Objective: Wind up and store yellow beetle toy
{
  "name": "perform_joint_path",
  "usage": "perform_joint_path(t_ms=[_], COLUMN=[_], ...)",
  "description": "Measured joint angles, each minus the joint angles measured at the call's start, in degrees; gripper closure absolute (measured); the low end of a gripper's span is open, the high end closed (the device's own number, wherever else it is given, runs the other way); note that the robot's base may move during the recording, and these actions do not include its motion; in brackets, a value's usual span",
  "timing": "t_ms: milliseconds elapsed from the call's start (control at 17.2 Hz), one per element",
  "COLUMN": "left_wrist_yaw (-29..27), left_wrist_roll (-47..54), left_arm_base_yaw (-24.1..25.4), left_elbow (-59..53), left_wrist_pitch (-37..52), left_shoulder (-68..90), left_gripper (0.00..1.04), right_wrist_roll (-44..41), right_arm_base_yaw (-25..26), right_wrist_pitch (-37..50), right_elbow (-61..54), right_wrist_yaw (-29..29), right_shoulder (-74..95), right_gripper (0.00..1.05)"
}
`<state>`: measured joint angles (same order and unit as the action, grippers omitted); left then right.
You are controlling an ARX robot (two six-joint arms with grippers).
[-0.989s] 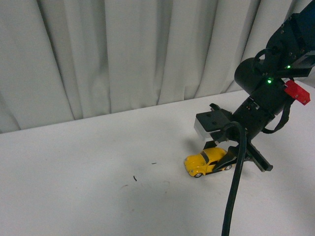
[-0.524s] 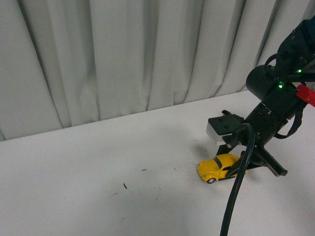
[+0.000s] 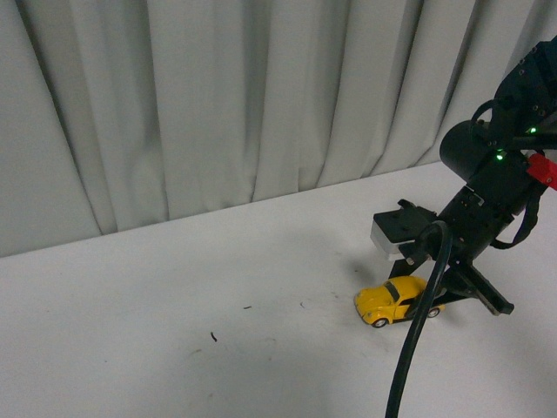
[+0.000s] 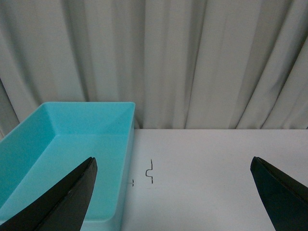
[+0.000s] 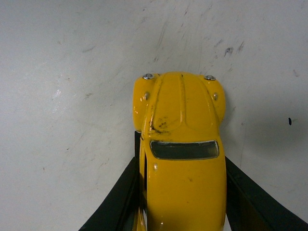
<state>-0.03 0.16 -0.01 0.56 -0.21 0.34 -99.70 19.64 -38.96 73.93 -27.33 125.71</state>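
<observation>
Right gripper (image 3: pixel 428 297), jaws clamped on the yellow beetle toy (image 3: pixel 393 301), is dragging it tail-first rightward along the bench (image 3: pixel 174 279), probably winding its spring. Left gripper (image 4: pixel 172 163) is idling, jaws apart, by the teal bin (image 4: pixel 72 125).

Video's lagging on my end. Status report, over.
Right gripper shut on yellow beetle toy, toy on table. Left gripper open, empty, facing teal bin. Nothing seen blocking.
</observation>
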Motion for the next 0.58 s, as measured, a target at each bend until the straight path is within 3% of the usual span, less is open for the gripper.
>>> perform_joint_path(t_ms=[116, 349, 407, 465, 582], left_wrist_yaw=[0.00, 0.00, 0.00, 0.00, 0.00], left_wrist_roll=[0.00, 0.00, 0.00, 0.00, -0.02], left_arm_base_yaw=[0.00, 0.00, 0.00, 0.00, 0.00], left_elbow=[0.00, 0.00, 0.00, 0.00, 0.00], left_wrist_pitch=[0.00, 0.00, 0.02, 0.00, 0.02], left_shoulder=[0.00, 0.00, 0.00, 0.00, 0.00], left_gripper=[0.07, 0.07, 0.07, 0.07, 0.07], right_wrist_roll=[0.00, 0.00, 0.00, 0.00, 0.00], right_arm_base_yaw=[-0.11, -0.13, -0.11, -0.11, -0.13], right_wrist_pitch=[0.28, 0.48, 0.42, 0.44, 0.57], right_elbow=[-0.22, -0.57, -0.57, -0.57, -0.61], right_wrist_yaw=[-0.09, 0.83, 0.85, 0.83, 0.83], right_shoulder=[-0.15, -0.15, -0.15, -0.15, -0.15], right_gripper=[0.63, 0.34, 0.10, 0.05, 0.07])
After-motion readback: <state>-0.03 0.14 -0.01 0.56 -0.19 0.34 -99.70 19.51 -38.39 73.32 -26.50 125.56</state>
